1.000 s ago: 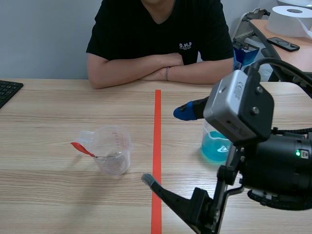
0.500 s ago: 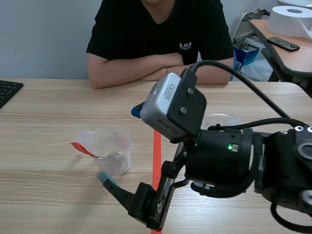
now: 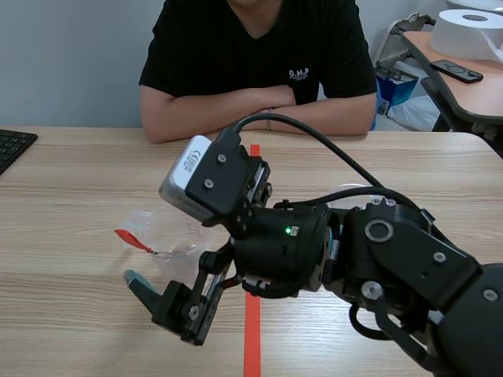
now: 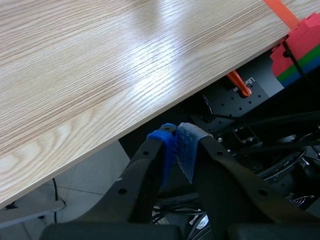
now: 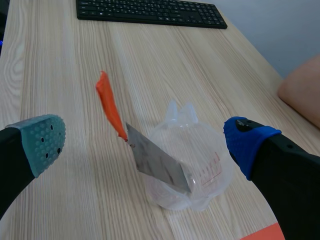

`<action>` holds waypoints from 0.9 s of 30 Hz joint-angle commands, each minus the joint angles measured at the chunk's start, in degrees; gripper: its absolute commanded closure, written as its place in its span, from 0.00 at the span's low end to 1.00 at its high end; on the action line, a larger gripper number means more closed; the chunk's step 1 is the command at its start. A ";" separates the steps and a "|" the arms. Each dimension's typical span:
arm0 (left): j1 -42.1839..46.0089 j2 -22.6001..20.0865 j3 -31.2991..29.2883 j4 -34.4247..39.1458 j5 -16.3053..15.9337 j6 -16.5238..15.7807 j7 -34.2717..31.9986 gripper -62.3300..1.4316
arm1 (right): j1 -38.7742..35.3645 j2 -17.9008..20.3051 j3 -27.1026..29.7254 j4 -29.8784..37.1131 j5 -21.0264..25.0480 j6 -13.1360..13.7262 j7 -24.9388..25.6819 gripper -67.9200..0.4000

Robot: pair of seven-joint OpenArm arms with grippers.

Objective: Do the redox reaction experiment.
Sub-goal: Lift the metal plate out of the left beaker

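Right hand: fingers apart, empty. Cup on surface just ahead, between fingers; spatula leaning in it, handle toward grey-green pad. Left hand closed, empty, off surface edge.

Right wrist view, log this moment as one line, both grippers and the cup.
right gripper: open, clear cup ahead in its gap | cup: upright, ungripped | red-handled blade: leaning in cup | left gripper: shut, empty

A clear plastic measuring cup with red markings stands upright on the light wooden table, with an orange-red-handled flat metal scraper leaning inside, its handle slanting out over the rim.
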 commanded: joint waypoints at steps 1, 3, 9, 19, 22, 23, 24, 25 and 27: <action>0.46 0.28 -0.07 0.83 -0.39 -0.13 -0.83 0.93 | 2.05 -0.92 -0.52 -0.28 0.42 -0.20 0.85 0.00; 0.46 0.28 -0.07 0.83 -0.39 -0.13 -0.81 0.93 | 3.02 -2.05 -0.66 -1.79 0.07 -0.20 0.87 0.00; 0.46 0.28 -0.07 0.83 -0.37 -0.13 -0.81 0.93 | 5.05 -3.72 -1.92 -4.39 0.04 -0.20 0.92 0.00; 0.46 0.26 -0.07 0.83 -0.35 -0.13 -0.81 0.93 | 5.31 -3.69 -2.29 -4.39 0.04 -0.42 1.25 0.14; 0.46 0.26 -0.07 0.83 -0.35 -0.13 -0.81 0.93 | 5.31 -3.65 -2.29 -4.39 0.07 -0.42 2.12 0.32; 0.46 0.26 -0.07 0.83 -0.37 -0.13 -0.81 0.93 | 5.31 -3.65 -2.29 -4.39 0.07 -0.42 2.36 0.36; 0.46 0.26 -0.07 0.83 -0.37 -0.13 -0.81 0.93 | 5.31 -3.63 -2.29 -4.39 0.07 -0.42 2.69 0.40; 0.46 0.26 -0.07 0.83 -0.37 -0.13 -0.81 0.93 | 5.31 -3.52 -2.29 -4.39 0.07 -0.42 3.17 0.43; 0.46 0.26 -0.07 0.83 -0.37 -0.13 -0.81 0.93 | 5.31 -3.32 -2.29 -4.39 0.07 -0.42 4.42 0.47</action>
